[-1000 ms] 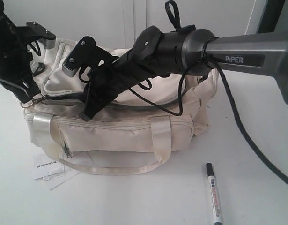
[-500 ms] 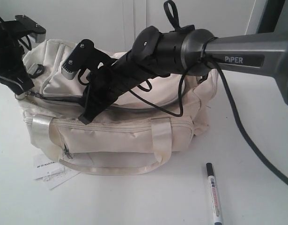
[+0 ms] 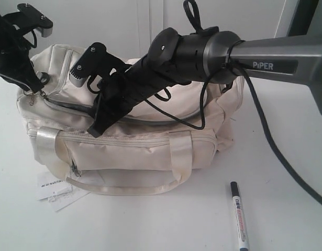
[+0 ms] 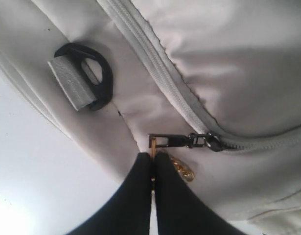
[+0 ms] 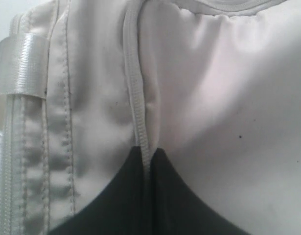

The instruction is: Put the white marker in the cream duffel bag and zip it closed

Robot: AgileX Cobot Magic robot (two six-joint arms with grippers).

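The cream duffel bag [image 3: 140,151] lies in the middle of the table. The white marker [image 3: 239,215] lies on the table to the front right of it, black cap pointing away, touched by neither gripper. My left gripper [image 3: 31,91] is at the bag's left end, shut on the gold clasp [image 4: 152,146] that hangs from the black zipper pull [image 4: 172,141]. My right gripper [image 3: 96,129] reaches across the bag's top and is shut on the zipper-tape edge [image 5: 140,122]. A dark gap shows along the top zipper [image 3: 71,104].
A small white paper tag [image 3: 56,191] lies under the bag's front left corner. A black end ring [image 4: 89,76] sits near the left gripper. The right arm and its cable [image 3: 265,136] hang over the bag's right half. A white wall stands behind.
My left gripper has moved up and to the left with the clasp, drawing the bag's left end with it. The right gripper and the marker have stayed put.
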